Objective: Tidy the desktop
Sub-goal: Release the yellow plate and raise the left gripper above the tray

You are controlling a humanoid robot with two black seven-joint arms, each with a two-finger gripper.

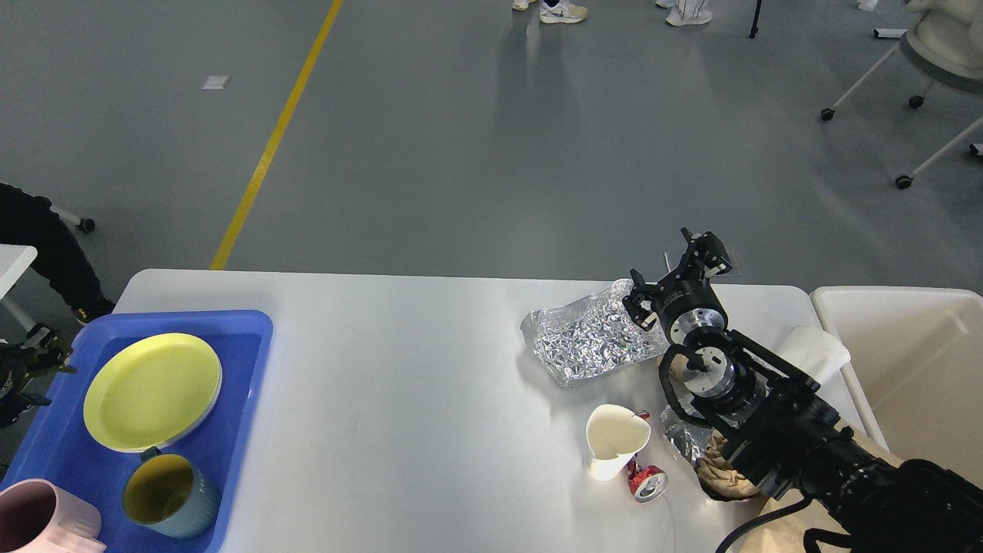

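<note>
The desktop [399, 369] is a glossy white-grey tabletop. At its left end, my left gripper [32, 369] stands open just outside the blue tray [246, 322], apart from the yellow plate [152, 390], which lies flat on a pale green plate in the tray. My right gripper [673, 266] is open and holds nothing; it hovers at the far right over the back edge of a crumpled foil sheet [587, 339]. A dented white paper cup [614, 442] and a crushed red can [647, 484] lie near the front right.
The tray also holds a teal mug with a yellow inside [170, 495] and a pink mug [34, 522]. A white napkin [814, 349], a foil scrap [680, 438] and crumpled brown paper [726, 472] lie beside my right arm. A cream bin [906, 361] stands off the right end.
</note>
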